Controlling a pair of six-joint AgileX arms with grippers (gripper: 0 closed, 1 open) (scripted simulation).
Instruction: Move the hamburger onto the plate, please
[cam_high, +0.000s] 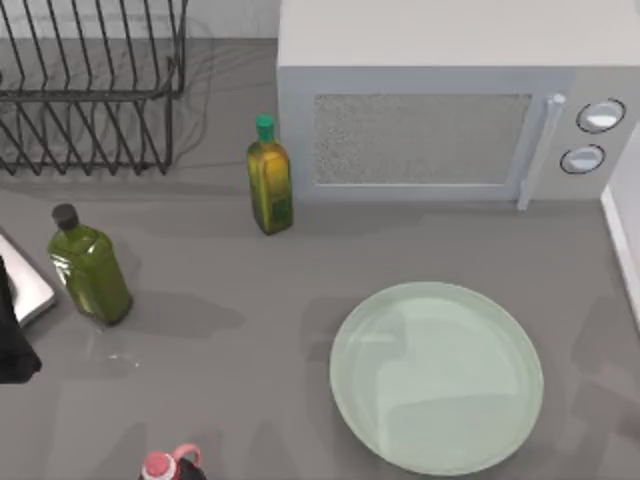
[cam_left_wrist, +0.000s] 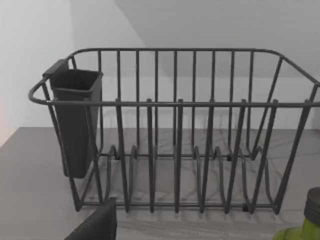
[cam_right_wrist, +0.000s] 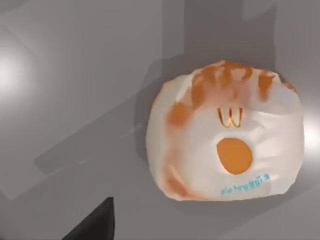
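The hamburger (cam_right_wrist: 225, 132) lies on the grey surface (cam_right_wrist: 75, 100) directly beneath the right wrist camera, a placement suited to a descent onto it. Whether the right tool is open cannot be told. The plate (cam_high: 437, 375) awaits before the microwave (cam_high: 450, 100). The left arm faces the dish rack (cam_left_wrist: 175, 130).

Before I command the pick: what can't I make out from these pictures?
- Grippers: whether either one's fingers are open or shut.
- Small pale tan-pink hamburger: seen from the right wrist, lying on grey table; its position relative to the large mint-green glossy plate can't be judged.
- Red-capped dark bottle: cut off by the top view's bottom edge.
- Green bottle: cut by the left wrist view's corner.
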